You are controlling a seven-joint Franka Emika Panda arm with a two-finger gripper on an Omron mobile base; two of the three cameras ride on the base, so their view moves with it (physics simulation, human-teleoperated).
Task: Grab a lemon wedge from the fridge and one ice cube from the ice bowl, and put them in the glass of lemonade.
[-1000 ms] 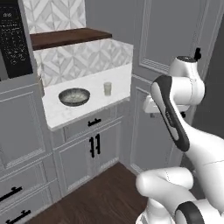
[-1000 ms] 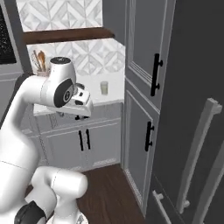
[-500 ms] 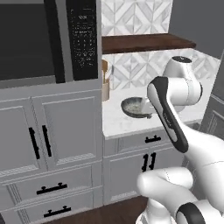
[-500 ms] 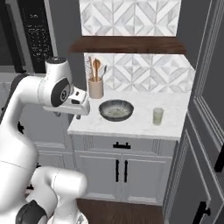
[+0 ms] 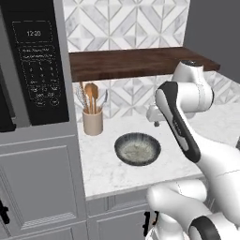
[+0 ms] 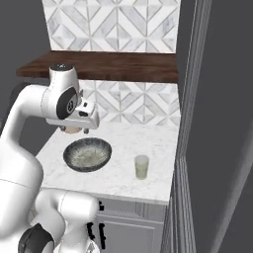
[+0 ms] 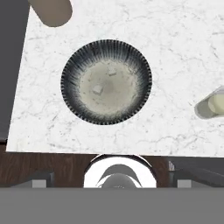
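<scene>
The gripper (image 6: 88, 129) is hanging above the ice bowl (image 7: 106, 82) with its fingers spread wide and holding nothing, probably lining up for one of the small cubes inside, while the glass of lemonade (image 6: 142, 166) is waiting just beside the bowl.

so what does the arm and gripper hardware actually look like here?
Glossy white rounded arm links with black bands at the joints and a dark cap on the upper joint. The boxy white hand carries the gripper at its underside; fingers too small to describe. No cables visible.
</scene>
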